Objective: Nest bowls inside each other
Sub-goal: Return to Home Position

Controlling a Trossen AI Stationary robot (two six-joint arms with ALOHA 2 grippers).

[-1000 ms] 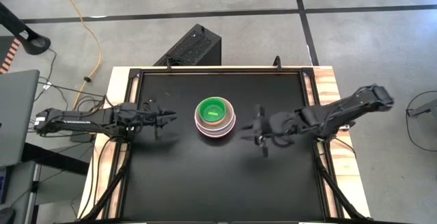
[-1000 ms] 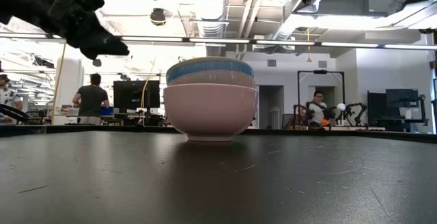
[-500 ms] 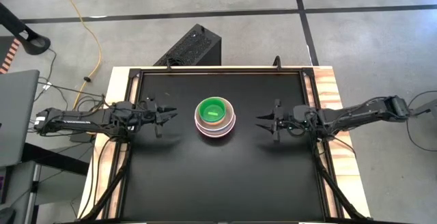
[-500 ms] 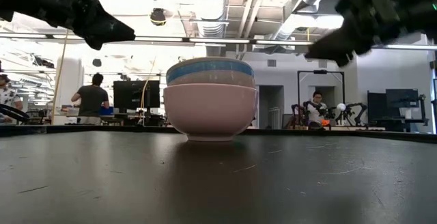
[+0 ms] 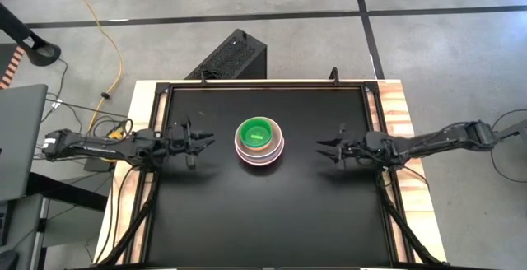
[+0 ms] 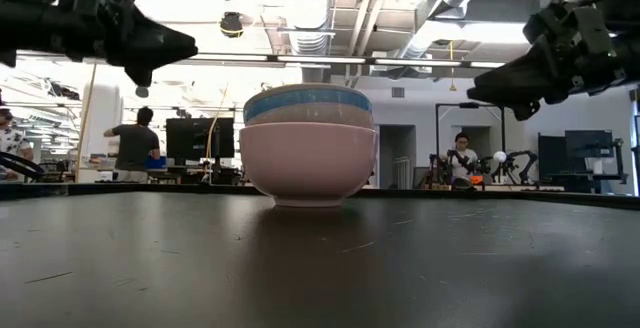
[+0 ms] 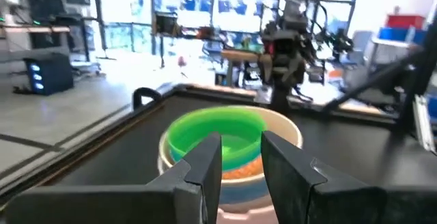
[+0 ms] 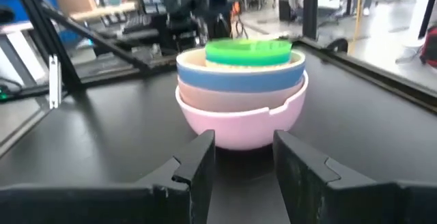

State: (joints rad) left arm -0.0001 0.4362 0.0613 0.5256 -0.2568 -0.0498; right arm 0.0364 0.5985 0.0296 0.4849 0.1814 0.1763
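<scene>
At the middle of the black table (image 5: pixel 263 221), the stack of bowls (image 5: pixel 259 141) stands alone. A pink bowl (image 6: pixel 307 162) forms the base, a tan one and a blue bowl (image 6: pixel 308 100) sit inside it, a cream rim shows above those, and the green bowl (image 5: pixel 258 133) is seated on top. I cannot see whether smaller bowls lie under the green one. The nest sits level, so I judge the stacking done.

The left gripper (image 5: pixel 206 141) hangs above the table's left side and the right gripper (image 5: pixel 325 148) above its right side. Each is well apart from the stack and aimed at it. On both, the fingers (image 8: pixel 198 159) stand a little apart and carry nothing. I read this low, outstretched pose as a parking stance, with both arms clear so that nothing can nudge the stack.
</scene>
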